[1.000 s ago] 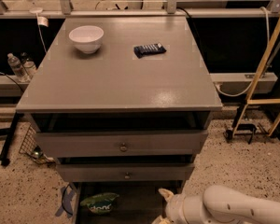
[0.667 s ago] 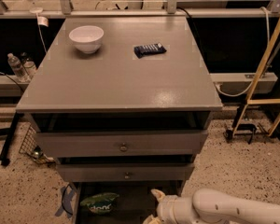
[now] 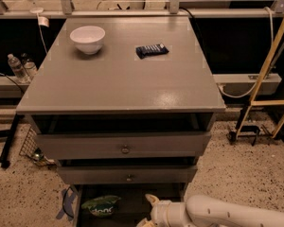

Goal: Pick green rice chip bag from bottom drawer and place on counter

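Note:
The green rice chip bag (image 3: 101,205) lies in the open bottom drawer (image 3: 77,207), toward its left side, against the dark inside. My gripper (image 3: 149,211) hangs at the end of the white arm, low in the view, over the right part of the drawer and to the right of the bag, apart from it. The grey counter (image 3: 128,74) spreads above the three drawers.
A white bowl (image 3: 87,38) and a small dark blue wrapped bar (image 3: 152,50) sit on the counter. Two knobbed drawers (image 3: 125,148) are above the open one. A yellow stand (image 3: 265,79) is at the right, water bottles (image 3: 18,66) at the left.
My arm and gripper have moved left along the bottom of the view, closer to the bag in the drawer. The bag, bowl and bar have not moved.

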